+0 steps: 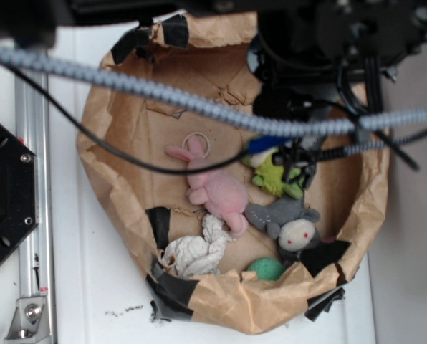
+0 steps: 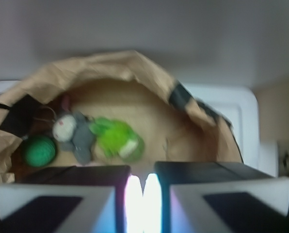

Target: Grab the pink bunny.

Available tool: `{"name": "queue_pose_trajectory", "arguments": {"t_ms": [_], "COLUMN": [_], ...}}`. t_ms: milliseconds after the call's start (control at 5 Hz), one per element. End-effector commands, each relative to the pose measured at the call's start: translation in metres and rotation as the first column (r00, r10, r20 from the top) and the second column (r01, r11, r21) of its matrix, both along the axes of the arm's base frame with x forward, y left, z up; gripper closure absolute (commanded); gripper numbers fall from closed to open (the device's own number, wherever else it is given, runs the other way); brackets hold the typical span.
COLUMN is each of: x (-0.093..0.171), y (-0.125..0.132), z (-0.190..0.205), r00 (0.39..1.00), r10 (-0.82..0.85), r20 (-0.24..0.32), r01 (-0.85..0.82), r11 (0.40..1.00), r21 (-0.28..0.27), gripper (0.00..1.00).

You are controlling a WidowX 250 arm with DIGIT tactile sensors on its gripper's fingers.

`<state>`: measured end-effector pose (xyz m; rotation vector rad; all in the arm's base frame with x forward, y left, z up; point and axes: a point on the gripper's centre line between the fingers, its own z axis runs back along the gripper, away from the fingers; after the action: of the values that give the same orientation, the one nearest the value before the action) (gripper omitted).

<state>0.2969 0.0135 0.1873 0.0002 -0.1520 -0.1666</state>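
Observation:
The pink bunny (image 1: pixel 217 190) lies in the middle of the brown paper bag (image 1: pixel 117 122), ears pointing up-left, with its white ring (image 1: pixel 195 145) by the ears. My gripper (image 1: pixel 297 168) hangs to the bunny's right, over the green toy (image 1: pixel 276 178), and is partly hidden by cables. In the wrist view the gripper (image 2: pixel 142 177) shows its two bright pads (image 2: pixel 134 204) slightly apart with nothing between them. The bunny is out of the wrist view. That view shows the green toy (image 2: pixel 116 138) just beyond the fingertips.
A grey plush with a white face (image 1: pixel 292 226) lies below the gripper, a green ball (image 1: pixel 266 269) at the bag's near wall and a white cloth wad (image 1: pixel 198 251) below the bunny. The grey plush (image 2: pixel 74 133) and ball (image 2: pixel 39 151) show in the wrist view. Grey cables (image 1: pixel 163 89) cross overhead.

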Motion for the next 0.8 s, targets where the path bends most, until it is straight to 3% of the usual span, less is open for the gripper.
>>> {"name": "queue_pose_trajectory", "arguments": {"t_ms": [0, 200, 400, 600], "x": [-0.025, -0.037, -0.051, -0.061], "y": [-0.009, -0.021, -0.028, -0.03], "z": [-0.085, -0.098, -0.105, -0.129], "r00": [0.925, 0.898, 0.876, 0.859], "r10": [-0.37, -0.429, -0.469, -0.499], "r20": [-0.085, -0.104, -0.111, -0.117], "r01": [0.356, 0.408, 0.45, 0.49], "r11": [0.923, 0.897, 0.879, 0.866], "r21": [-0.145, -0.172, -0.158, -0.096], "gripper": [0.0, 0.0, 0.0, 0.0]}}
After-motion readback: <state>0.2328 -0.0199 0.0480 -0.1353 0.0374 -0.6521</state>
